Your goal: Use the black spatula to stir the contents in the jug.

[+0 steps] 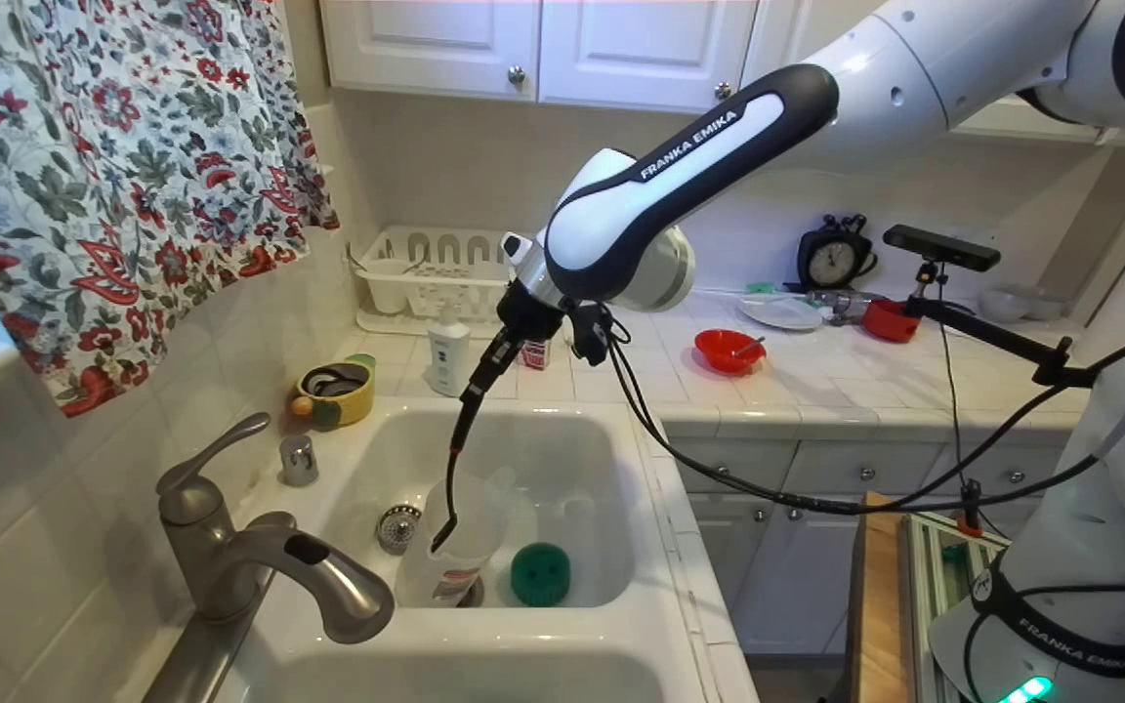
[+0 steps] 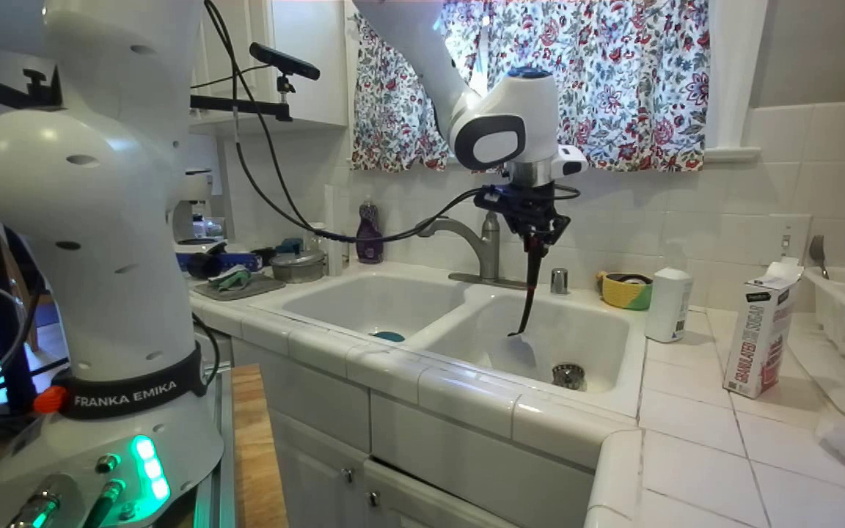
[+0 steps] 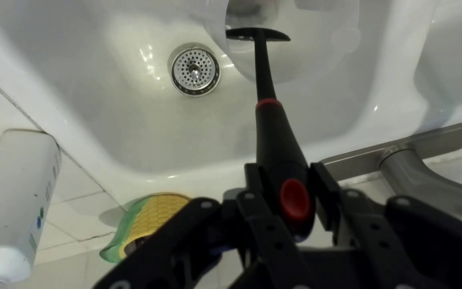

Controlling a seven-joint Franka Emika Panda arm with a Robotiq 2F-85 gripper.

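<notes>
The black spatula [image 3: 266, 76], with a red ring and a red spot at its handle end, hangs head down from my gripper [image 3: 286, 172]. The gripper [image 1: 480, 381] is shut on its handle, with a finger on each side. The jug [image 1: 470, 532], whitish and see-through with a printed label, is in the sink basin; it also shows in the wrist view [image 3: 315, 52]. In an exterior view, only a pale part of the jug [image 2: 512, 353] shows above the sink's front edge. The spatula's head [image 1: 443, 533] is at the jug's mouth. How deep it sits and the contents are unclear.
A green round object [image 1: 540, 574] lies in the basin [image 1: 582, 459] beside the jug. The grey faucet [image 1: 313, 571] reaches over the sink. A yellow holder [image 3: 157, 214] and a white bottle [image 3: 16, 200] stand by the rim. A sugar carton [image 2: 762, 330] and dish rack [image 1: 426, 278] are on the counter.
</notes>
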